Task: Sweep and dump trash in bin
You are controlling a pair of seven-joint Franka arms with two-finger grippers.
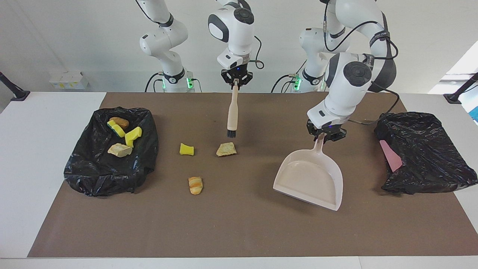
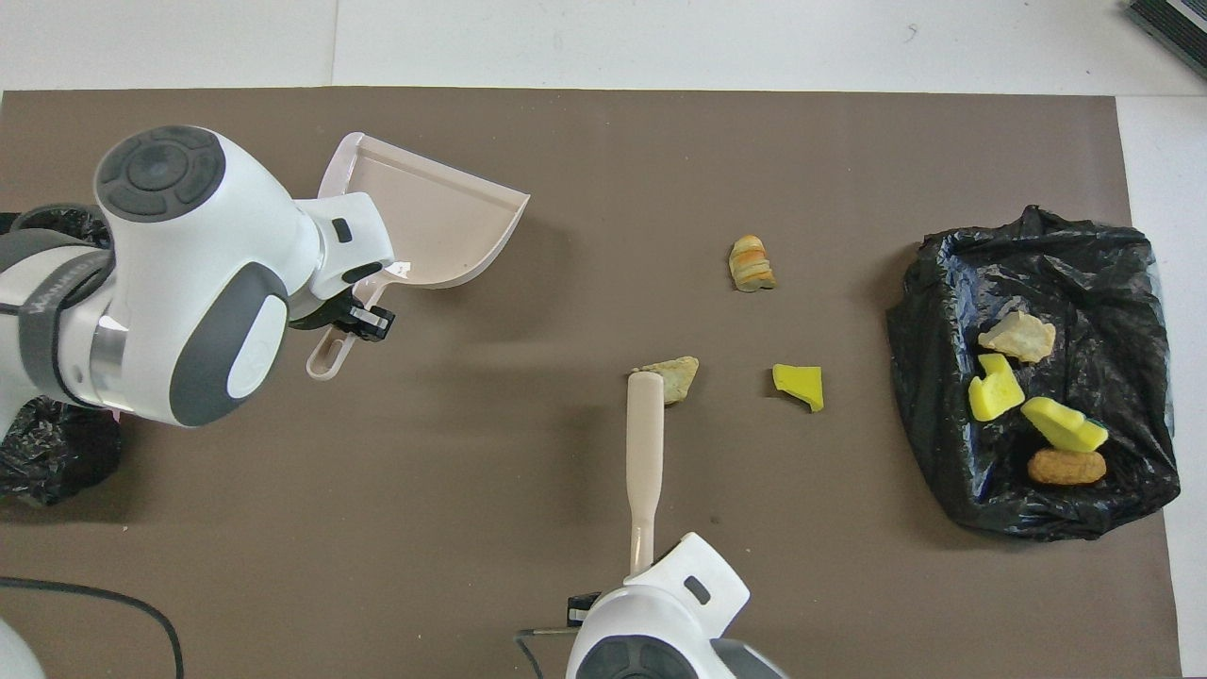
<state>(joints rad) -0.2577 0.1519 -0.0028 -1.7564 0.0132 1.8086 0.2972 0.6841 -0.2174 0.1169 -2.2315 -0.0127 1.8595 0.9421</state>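
Right fingers [image 1: 236,83] clamped brush [image 1: 232,114], bristles just above tan scrap [image 1: 226,149]. Left fingers [image 1: 324,137] gripped dustpan [image 1: 310,180] handle, well apart. Pan should likely sit flush beside scraps before sweeping.

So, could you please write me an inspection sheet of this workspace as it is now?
Surface: brown mat on a white table.
Job's things: three scraps loose on the mat: yellow sponge chunk, tan lump, orange-striped lump. Four more scraps lie in the black bag at the right arm's end. Dustpan held by its handle, tilted, empty. Brush hangs bristles down over the tan lump.
Clutter: second black bag at the left arm's end, with a pink flat piece.
Grippers: left gripper shut on the dustpan; right gripper shut on the brush.
Cables: black cable hangs from the left arm.
Surroundings: white wall; small white boxes.
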